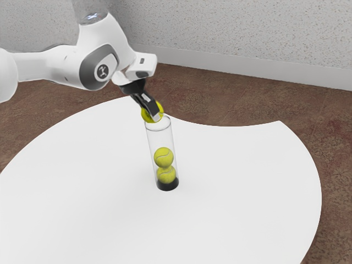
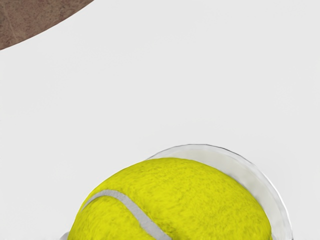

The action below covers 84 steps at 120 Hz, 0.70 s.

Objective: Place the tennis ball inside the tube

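I have the gripper [image 1: 153, 113] closed on the tennis ball [image 1: 160, 105], which sits between the fingers, near their tips. This ball is at the mouth of the clear tube [image 1: 161, 138], partly over it. Inside the tube are two other balls [image 1: 163, 157], one above other.

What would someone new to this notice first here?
Probably the clear tube standing upright on the white table, with two tennis balls stacked above its black base. Next, the bright yellow ball at the claw, right by the tube's open top.
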{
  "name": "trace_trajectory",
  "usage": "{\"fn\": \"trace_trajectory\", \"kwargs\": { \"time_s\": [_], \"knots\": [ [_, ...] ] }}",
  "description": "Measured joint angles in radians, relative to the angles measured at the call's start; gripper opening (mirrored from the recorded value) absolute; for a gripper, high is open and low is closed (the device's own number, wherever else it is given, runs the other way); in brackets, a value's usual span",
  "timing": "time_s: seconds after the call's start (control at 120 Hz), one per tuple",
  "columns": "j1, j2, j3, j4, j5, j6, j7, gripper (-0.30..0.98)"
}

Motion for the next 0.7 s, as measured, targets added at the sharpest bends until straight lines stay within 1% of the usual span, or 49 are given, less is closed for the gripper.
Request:
{"fn": "trace_trajectory", "kwargs": {
  "time_s": [0.108,0.258,0.492,0.7],
  "knots": [
    [0.008,0.002,0.000,0.001,0.001,0.000,-0.002,0.33],
    [-0.014,0.002,0.000,0.006,0.001,0.000,-0.003,0.34],
    [-0.014,0.000,0.000,0.008,-0.009,-0.003,0.006,0.54],
    [-0.015,-0.010,0.001,0.009,-0.009,-0.009,0.015,0.63]
  ]
}}
